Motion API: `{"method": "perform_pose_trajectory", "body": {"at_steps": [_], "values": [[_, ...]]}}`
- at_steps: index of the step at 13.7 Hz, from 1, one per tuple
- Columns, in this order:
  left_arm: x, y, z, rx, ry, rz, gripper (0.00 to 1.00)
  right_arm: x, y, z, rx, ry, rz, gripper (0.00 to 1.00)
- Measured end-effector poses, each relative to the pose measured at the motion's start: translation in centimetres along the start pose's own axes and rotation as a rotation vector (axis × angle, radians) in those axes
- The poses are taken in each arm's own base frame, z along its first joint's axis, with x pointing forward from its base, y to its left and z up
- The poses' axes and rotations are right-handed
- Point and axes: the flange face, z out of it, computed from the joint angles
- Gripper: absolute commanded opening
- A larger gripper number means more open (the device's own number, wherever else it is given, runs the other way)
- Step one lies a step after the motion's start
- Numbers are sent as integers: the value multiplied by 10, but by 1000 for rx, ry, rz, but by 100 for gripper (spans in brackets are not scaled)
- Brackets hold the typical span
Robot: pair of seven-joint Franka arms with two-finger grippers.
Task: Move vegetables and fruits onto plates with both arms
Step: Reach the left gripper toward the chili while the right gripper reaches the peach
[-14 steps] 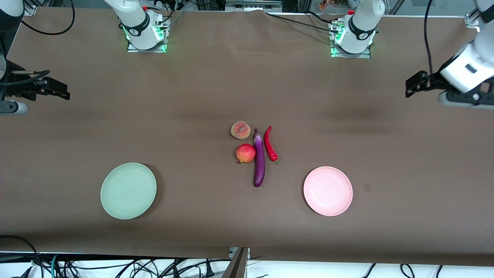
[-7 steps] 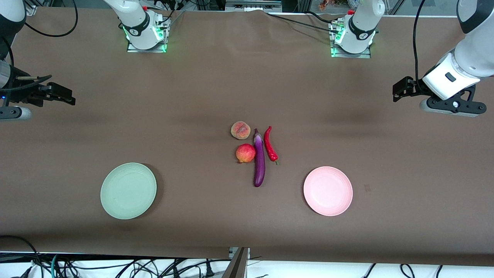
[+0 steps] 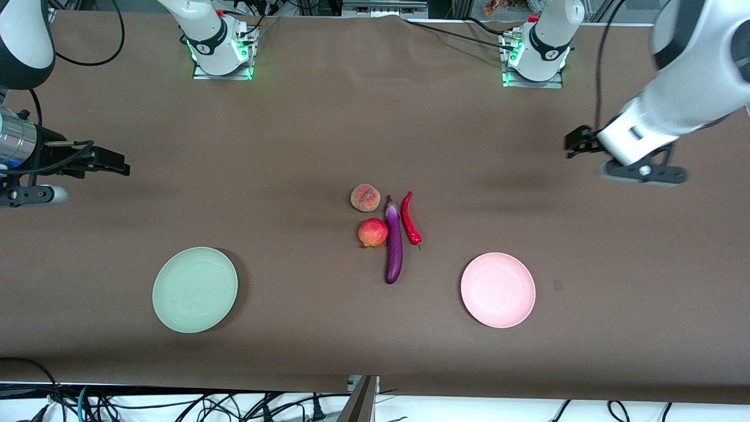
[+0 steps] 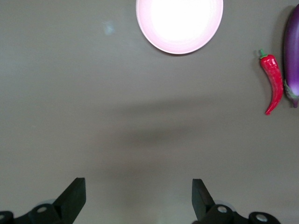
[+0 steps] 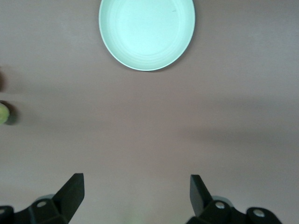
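Note:
A purple eggplant, a red chili, a red pomegranate and an orange-pink peach lie close together mid-table. The pale green plate lies toward the right arm's end, the pale pink plate toward the left arm's end, both bare. My left gripper is open and empty over bare table at the left arm's end; its wrist view shows its open gripper, the pink plate, the chili and the eggplant. My right gripper is open and empty over bare table at the right arm's end; its wrist view shows its open gripper and the green plate.
The brown table cover is bare around the produce. Both arm bases stand along the table's edge farthest from the front camera. Cables hang below the edge nearest it. A small pale mark lies beside the pink plate.
Both grippers have moved inward over the table toward the produce; the left one has moved more. The produce and plates have not moved.

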Motion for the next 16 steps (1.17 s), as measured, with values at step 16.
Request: {"method": "perform_pose_trajectory", "body": {"at_steps": [16], "values": [[120, 242, 272, -190, 49, -618, 71, 77, -226, 196, 137, -17, 50, 100]]}}
